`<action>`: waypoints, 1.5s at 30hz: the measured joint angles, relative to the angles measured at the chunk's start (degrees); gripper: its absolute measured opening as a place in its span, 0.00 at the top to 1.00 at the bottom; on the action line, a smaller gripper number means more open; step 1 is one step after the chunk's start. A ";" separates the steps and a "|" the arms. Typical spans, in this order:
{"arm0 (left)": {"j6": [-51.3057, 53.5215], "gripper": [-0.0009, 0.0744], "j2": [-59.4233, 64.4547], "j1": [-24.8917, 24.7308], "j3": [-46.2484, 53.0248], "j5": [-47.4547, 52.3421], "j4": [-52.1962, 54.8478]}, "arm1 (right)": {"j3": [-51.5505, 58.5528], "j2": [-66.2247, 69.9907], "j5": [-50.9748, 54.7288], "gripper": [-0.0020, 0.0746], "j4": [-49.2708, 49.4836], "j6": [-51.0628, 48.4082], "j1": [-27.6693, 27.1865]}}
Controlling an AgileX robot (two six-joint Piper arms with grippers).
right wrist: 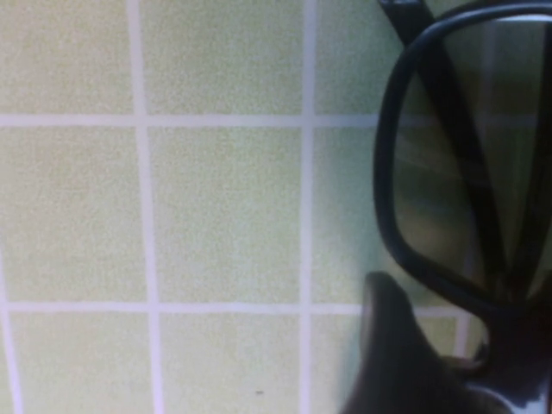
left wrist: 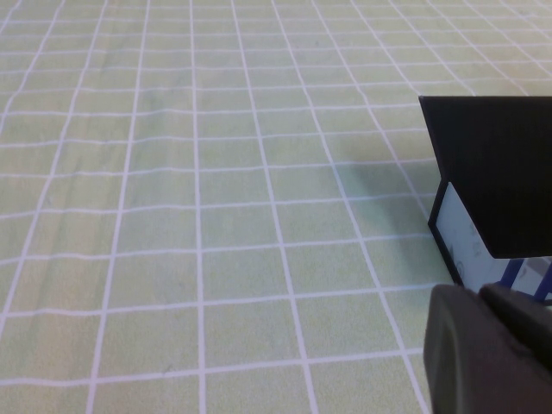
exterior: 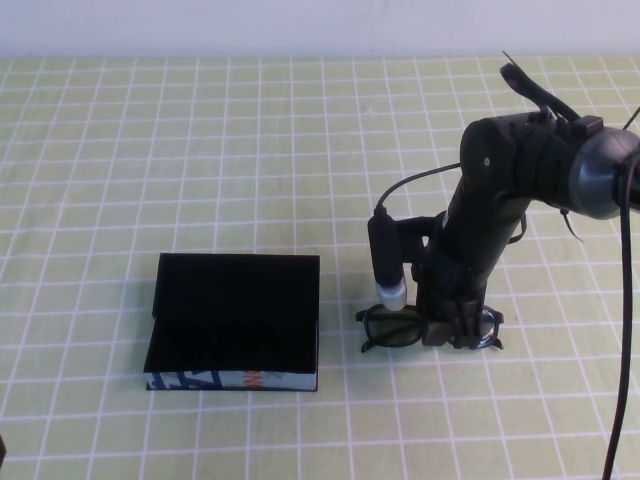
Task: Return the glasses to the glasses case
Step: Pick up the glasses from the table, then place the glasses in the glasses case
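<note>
The black glasses (exterior: 400, 328) lie on the green checked cloth, right of the glasses case (exterior: 235, 315). The case is a black box with a blue, white and orange front side. My right gripper (exterior: 452, 328) reaches straight down onto the middle of the glasses. In the right wrist view one dark finger (right wrist: 392, 354) stands just beside the frame near the bridge, below one lens (right wrist: 457, 164); the other finger is hidden. My left gripper (left wrist: 483, 297) is shut and empty, well above the cloth beside the case (left wrist: 496, 164), outside the high view.
The green cloth with white grid lines (exterior: 200, 150) covers the whole table. The right arm's cable (exterior: 625, 330) hangs down along the right edge. A white wall runs along the back.
</note>
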 joint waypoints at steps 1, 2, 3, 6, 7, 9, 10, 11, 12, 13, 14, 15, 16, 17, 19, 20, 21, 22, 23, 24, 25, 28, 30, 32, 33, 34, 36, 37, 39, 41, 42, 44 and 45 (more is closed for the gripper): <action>0.00 0.99 0.00 0.00 0.00 0.00 0.00 | 0.00 0.00 0.05 0.59 -0.09 0.11 0.00; 0.00 0.99 0.00 0.00 0.00 0.00 0.00 | 0.00 0.00 0.05 0.60 -0.09 0.22 0.00; 0.00 0.99 0.00 0.00 0.00 0.00 0.00 | 0.00 0.00 0.05 0.62 -0.09 0.20 0.00; 0.00 0.99 0.00 0.00 0.00 0.00 0.00 | 0.00 0.00 0.19 0.69 -0.09 0.20 0.00; 0.00 0.99 0.00 0.00 0.00 0.00 0.00 | 0.00 0.00 0.48 0.73 -0.09 0.23 0.00; 0.00 0.99 0.00 0.00 0.00 0.00 0.00 | 0.00 0.00 1.11 0.78 -0.09 0.34 0.00; 0.00 0.99 0.00 0.00 0.00 0.00 0.00 | 0.00 0.00 1.59 0.82 -0.22 0.34 0.00; 0.00 0.99 0.00 0.00 0.00 0.00 0.00 | -0.09 0.00 2.03 0.85 -0.32 0.47 0.00; 0.00 0.99 0.00 0.00 0.00 0.00 0.00 | -0.09 0.00 2.37 0.88 -0.44 0.83 0.00; 0.00 0.99 0.00 0.00 0.00 0.00 0.00 | -0.13 0.00 2.77 0.89 -0.55 1.41 0.00; 0.00 0.99 0.00 0.00 0.00 0.00 0.00 | -0.22 -0.11 3.03 0.89 -0.67 2.00 0.04; 0.00 0.99 0.00 0.00 0.00 0.00 0.00 | -0.22 -0.11 3.13 0.89 -0.76 3.12 0.04; 0.00 0.99 0.00 0.00 0.00 0.00 0.00 | -0.22 -0.22 3.57 0.89 -1.09 4.59 0.15; 0.00 0.99 0.00 0.00 0.00 0.00 0.00 | -0.39 -0.33 4.00 0.89 -1.34 6.51 0.28; 0.00 0.99 0.00 0.00 0.00 0.00 0.00 | -1.25 -0.86 5.85 0.89 -2.28 12.02 1.26; 0.00 0.99 0.00 0.00 0.00 0.00 0.00 | -1.88 -1.32 6.91 0.89 -2.63 14.40 1.85; 0.00 0.99 0.00 0.00 0.00 0.00 0.00 | -2.97 -1.79 8.15 0.89 -2.63 17.13 2.76; 0.00 0.99 0.00 0.00 0.00 0.00 0.00 | -4.27 -2.35 8.92 0.89 -2.86 19.69 3.87; 0.00 0.99 0.00 0.00 0.00 0.00 0.00 | -5.68 -2.74 9.36 0.89 -2.98 21.79 5.18; 0.00 0.99 0.00 0.00 0.00 0.00 0.00 | -7.22 -3.06 9.61 0.89 -3.29 24.02 6.67; 0.00 0.99 0.00 0.00 0.00 0.00 0.00 | -8.78 -3.39 9.73 0.89 -3.60 25.66 8.33; 0.00 0.99 0.00 0.00 0.00 0.00 0.00 | -13.39 -3.36 10.09 0.89 -4.74 28.26 13.61; 0.00 0.99 0.00 0.00 0.00 0.00 0.00 | -16.60 -2.42 10.46 0.89 -6.33 30.01 17.08; 0.00 0.99 0.00 0.00 0.00 0.00 0.00 | -20.08 -0.89 10.72 0.89 -8.21 31.91 20.22; 0.00 0.99 0.00 0.00 0.00 0.00 0.00 | -22.10 0.20 10.84 0.89 -9.32 32.74 21.74; 0.00 0.99 0.00 0.00 0.00 0.00 0.00 | -24.18 1.43 10.92 0.89 -10.30 33.24 23.05; 0.00 0.99 0.00 0.00 0.00 0.00 0.00 | -28.46 3.90 11.06 0.89 -11.51 33.87 25.13; 0.00 0.99 0.00 0.00 0.00 0.00 0.00 | -30.58 5.31 11.06 0.89 -11.79 34.02 25.91; 0.00 0.99 0.00 0.00 0.00 0.00 0.00 | -33.85 8.05 11.06 0.89 -12.14 34.26 26.90; 0.00 0.99 0.00 0.00 0.00 0.00 0.00 | -36.15 10.11 11.06 0.89 -12.25 34.26 27.48; 0.00 0.99 0.00 0.00 0.00 0.00 0.00 | -36.91 11.03 11.06 0.89 -12.25 34.26 27.61; 0.00 0.99 0.00 0.00 0.00 0.00 0.00 | -37.41 12.27 11.06 0.89 -12.64 34.38 27.61; 0.00 0.99 0.00 0.00 0.00 0.00 0.00 | -37.57 12.89 11.10 0.89 -12.77 34.49 27.61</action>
